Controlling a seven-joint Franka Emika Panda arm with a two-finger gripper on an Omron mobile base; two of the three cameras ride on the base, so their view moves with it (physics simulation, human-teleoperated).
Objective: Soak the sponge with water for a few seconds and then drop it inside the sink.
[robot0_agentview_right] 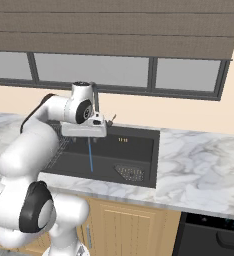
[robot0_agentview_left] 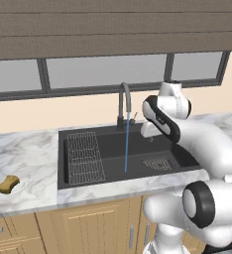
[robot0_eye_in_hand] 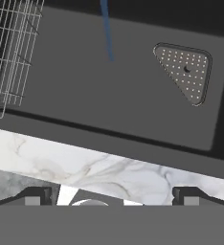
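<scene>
Kitchen: marble counter [robot0_agentview_left: 29,158] is running under a shaded window, with wooden cabinets below.
Sink [robot0_agentview_left: 108,136]: black basin is sitting in the counter; a wire rack [robot0_agentview_left: 86,158] is lying in its left part and a mesh strainer [robot0_agentview_left: 157,163] at the right of its floor.
Faucet [robot0_agentview_left: 124,104]: dark gooseneck is standing at the back rim, running.
Water [robot0_agentview_left: 126,144]: thin blue stream is falling straight to the basin floor, between rack and strainer.
Sponge [robot0_agentview_left: 8,184]: small mustard piece is lying on the counter left of the sink, well apart from the arm and untouched.
Gripper [robot0_eye_in_hand: 114,198]: hanging above the sink's front rim, facing down; fingers are standing wide apart, holding nothing.
Step in hand: judging from this, the arm is only starting; the sponge is not yet picked up.
Doing it well: swing left across the rack and rim, keeping high enough to clear them; come down over the sponge's middle with fingers either side of its narrow waist; close gently, since it will likely squash; then carry it into the stream.
</scene>
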